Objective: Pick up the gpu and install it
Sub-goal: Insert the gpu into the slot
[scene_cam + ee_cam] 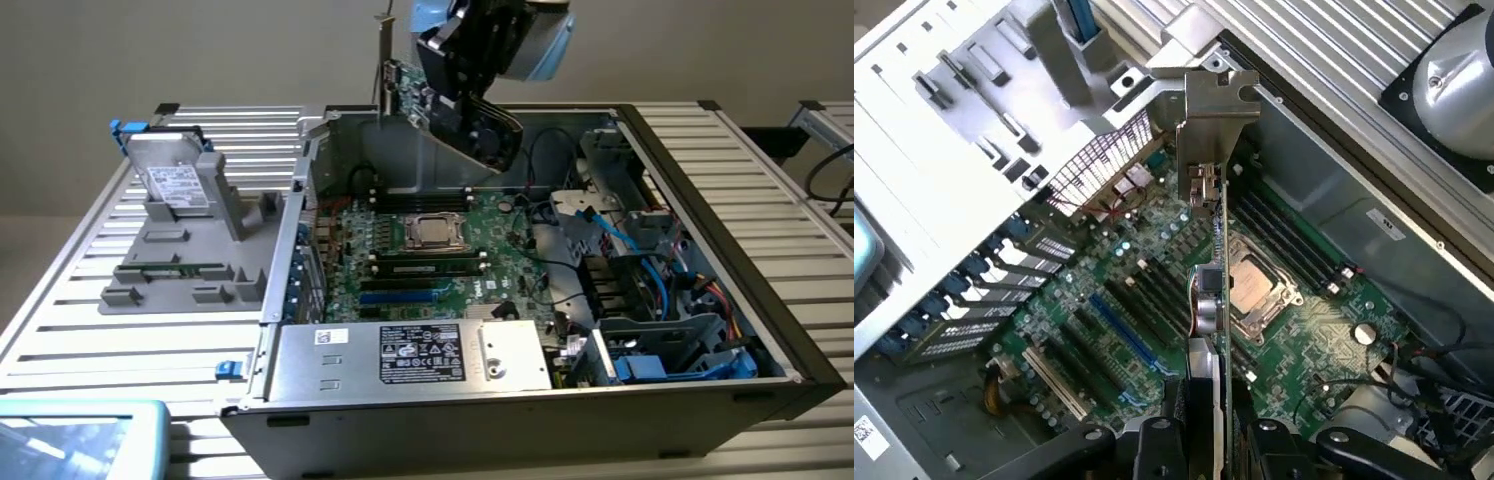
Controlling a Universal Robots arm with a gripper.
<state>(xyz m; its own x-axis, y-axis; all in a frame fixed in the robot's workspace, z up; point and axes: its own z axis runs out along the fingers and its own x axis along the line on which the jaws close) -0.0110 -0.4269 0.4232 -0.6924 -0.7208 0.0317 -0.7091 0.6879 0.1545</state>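
The gpu (406,96) hangs in the air over the open computer case (694,190), near its back wall. It stands on edge, green board showing, with the silver bracket (383,55) pointing up. My gripper (465,105) is shut on it from the exterior view's right. In the wrist view the gpu (1211,300) appears edge-on between my black fingers (1154,445). Its bracket (1214,110) is at the far end, above the green motherboard (1144,270). The card is well above the board and touches nothing.
Below the card lie the CPU socket (434,232), memory slots and the blue expansion slot (1124,335). A silver power supply (400,355) fills the case's front. A grey hard drive (174,180) stands on a grey fixture (174,270) at the exterior view's left.
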